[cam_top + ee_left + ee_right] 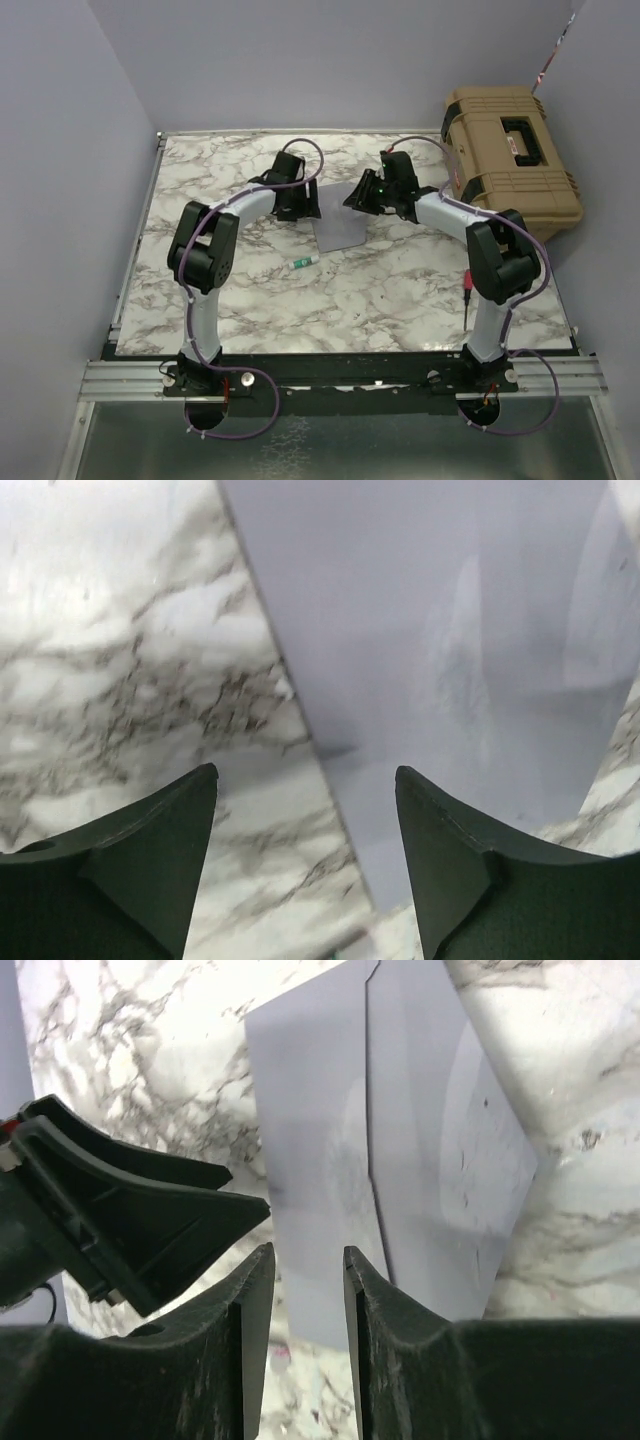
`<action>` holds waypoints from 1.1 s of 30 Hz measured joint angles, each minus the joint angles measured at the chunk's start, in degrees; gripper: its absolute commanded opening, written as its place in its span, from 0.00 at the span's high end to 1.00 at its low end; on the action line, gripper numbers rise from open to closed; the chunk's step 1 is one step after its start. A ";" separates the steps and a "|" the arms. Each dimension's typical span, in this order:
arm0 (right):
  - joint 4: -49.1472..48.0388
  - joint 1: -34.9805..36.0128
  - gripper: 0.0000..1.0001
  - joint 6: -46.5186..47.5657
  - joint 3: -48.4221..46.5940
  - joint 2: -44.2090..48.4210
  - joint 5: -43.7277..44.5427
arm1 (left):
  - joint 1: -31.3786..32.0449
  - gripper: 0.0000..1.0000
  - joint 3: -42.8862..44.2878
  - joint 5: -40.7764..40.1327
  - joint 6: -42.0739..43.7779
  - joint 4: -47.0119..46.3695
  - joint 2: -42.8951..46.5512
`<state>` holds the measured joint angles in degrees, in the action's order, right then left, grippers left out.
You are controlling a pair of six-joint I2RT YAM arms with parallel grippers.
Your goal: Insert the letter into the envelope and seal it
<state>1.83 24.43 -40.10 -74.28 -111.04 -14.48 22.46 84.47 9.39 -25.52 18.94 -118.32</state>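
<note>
the envelope (340, 233) lies flat on the bench (400, 290). over the envelope's left edge the left end effector (305, 780) gapes wide, holding nothing; above the envelope the right end effector (308, 1255) is narrowly parted, gripping nothing.

Top view: the envelope (340, 232) has its far part tucked under the left tool (303, 208) and the right tool (368, 197). Left wrist: it runs off the top and right edges. Right wrist: its near edge drops behind the right tool. That small green-and-white thing (303, 263) on the tabletop (400, 290) is too small to name.
</note>
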 measured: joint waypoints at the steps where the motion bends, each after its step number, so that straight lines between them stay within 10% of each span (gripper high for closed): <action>1: 0.00 0.00 0.62 0.15 1.03 1.42 -0.31 | 0.00 0.27 -1.27 0.00 0.42 0.46 0.94; 15: 2.82 0.00 0.61 0.57 7.89 5.42 -2.86 | 4.26 0.29 -28.76 1.70 12.72 -0.31 29.22; 33: 5.49 0.00 0.61 1.18 9.70 10.16 -2.84 | 12.09 0.57 -30.38 -8.52 20.48 -2.82 23.34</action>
<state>7.31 24.43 -38.92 -64.58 -100.88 -17.32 34.54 54.08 0.86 -5.04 16.12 -94.98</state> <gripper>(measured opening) 0.392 0.485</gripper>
